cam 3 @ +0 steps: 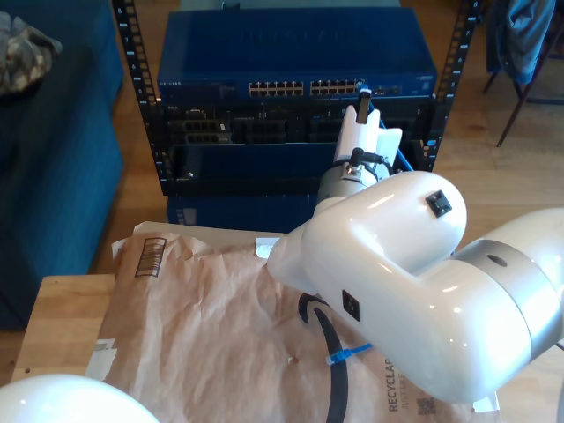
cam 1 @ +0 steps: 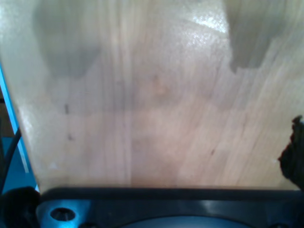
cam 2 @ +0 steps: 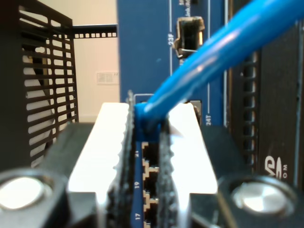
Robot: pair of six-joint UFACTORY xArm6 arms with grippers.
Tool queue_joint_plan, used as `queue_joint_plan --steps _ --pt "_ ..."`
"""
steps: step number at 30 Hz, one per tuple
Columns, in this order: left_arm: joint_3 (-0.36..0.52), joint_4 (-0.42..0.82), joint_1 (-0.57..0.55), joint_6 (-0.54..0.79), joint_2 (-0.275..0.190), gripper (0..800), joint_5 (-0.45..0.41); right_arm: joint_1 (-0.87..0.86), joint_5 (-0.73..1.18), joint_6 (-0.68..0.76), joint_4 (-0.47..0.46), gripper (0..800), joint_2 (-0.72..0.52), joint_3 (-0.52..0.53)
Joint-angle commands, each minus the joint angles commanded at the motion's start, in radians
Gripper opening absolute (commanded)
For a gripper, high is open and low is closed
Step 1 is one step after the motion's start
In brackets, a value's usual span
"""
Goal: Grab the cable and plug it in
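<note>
You had my second tool (cam 2: 147,156) clamped on the cable (cam 2: 213,52) just behind its plug end, the two toothed fingers (cam 2: 122,156) pressed flat on either side of it. That grip kept the plug pointing straight out ahead of the tool, which is presumably why you held it so close to the tip: the free length trailed back past the camera and could not steer the end. The plug sat right at the face of the blue switch (cam 3: 295,66), over the numbered row of ports (cam 2: 149,183), though I could not tell whether it had seated in one. In the exterior view the arm reached to the right end of the port row. My first tool looked down on the bare wooden desk (cam 1: 142,109); its fingers were wide apart.
</note>
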Motion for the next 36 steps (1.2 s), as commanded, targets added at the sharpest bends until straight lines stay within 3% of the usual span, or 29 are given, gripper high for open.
queue_joint_plan --steps 14,36 --pt "0.0 0.0 0.0 0.0 0.0 800 0.0 -0.006 0.006 -0.005 -0.002 1 0.038 -0.057" --pt "0.0 0.0 0.0 0.0 0.0 800 0.0 -0.026 0.006 -0.002 0.0 1 0.035 -0.054"
